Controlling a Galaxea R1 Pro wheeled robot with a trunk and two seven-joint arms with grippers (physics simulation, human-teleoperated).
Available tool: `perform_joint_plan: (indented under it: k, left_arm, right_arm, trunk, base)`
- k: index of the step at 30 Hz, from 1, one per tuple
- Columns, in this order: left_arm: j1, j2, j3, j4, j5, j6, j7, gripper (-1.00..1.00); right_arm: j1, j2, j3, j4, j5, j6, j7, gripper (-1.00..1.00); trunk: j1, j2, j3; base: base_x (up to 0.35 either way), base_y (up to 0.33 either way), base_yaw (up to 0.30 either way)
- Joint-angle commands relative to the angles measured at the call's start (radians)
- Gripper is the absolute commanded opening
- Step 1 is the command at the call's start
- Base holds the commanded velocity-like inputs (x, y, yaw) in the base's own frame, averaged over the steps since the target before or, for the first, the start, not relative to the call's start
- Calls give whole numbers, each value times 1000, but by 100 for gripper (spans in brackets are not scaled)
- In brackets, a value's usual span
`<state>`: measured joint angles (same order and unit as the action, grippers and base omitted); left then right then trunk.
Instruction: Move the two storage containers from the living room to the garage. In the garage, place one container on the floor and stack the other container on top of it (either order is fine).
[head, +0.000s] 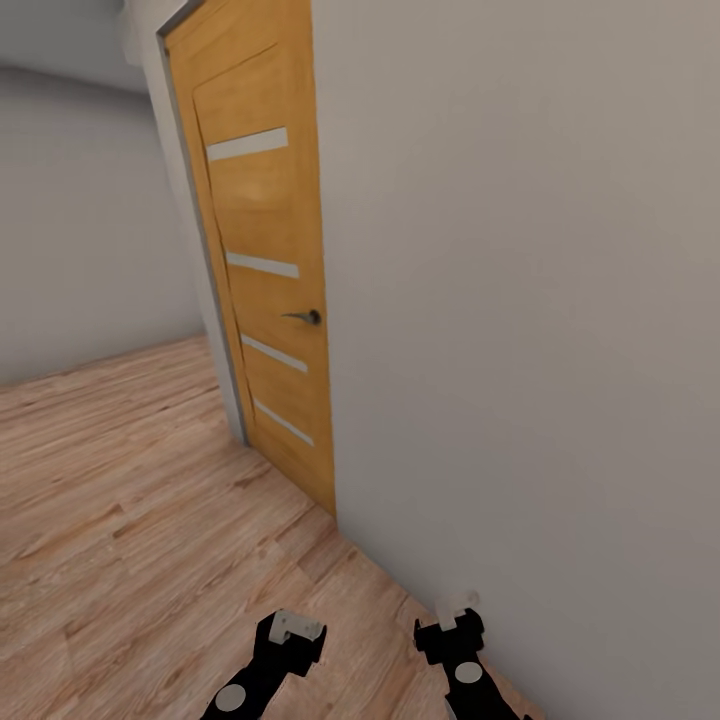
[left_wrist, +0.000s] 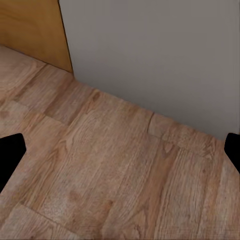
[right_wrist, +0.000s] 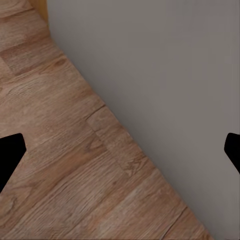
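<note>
Wood-plank floor (head: 130, 480) meets a grey wall (head: 520, 300) at 3 o'clock and an orange door (head: 265, 290) at 12, no bins in sight, and both the left gripper (left_wrist: 120, 150) and right gripper (right_wrist: 120, 150) hang wide open and empty, so the right one could bump the close wall.

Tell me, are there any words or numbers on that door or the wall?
None. The door has four pale strips and a dark handle, no writing. The wall and wood floor are bare of text, and so are both grippers, left and right.
</note>
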<state>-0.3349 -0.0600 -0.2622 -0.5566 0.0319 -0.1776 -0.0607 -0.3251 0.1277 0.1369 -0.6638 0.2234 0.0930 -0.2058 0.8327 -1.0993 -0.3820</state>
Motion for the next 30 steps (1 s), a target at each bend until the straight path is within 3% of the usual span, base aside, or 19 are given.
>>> perform_joint_plan:
  k: [1, 30]
  left_arm:
    - [-1, 0, -2, 1, 3, -3, -2, 100]
    - [-1, -1, -2, 1, 3, -3, -2, 100]
  right_arm:
    - [0, 0, 3, -2, 10, 10, -6, 100]
    - [0, 0, 3, 0, 11, 10, -6, 100]
  trunk:
    - [1, -1, -1]
    - [1, -1, -1]
  base:
    - [302, 168, 270]
    - [315, 136, 276]
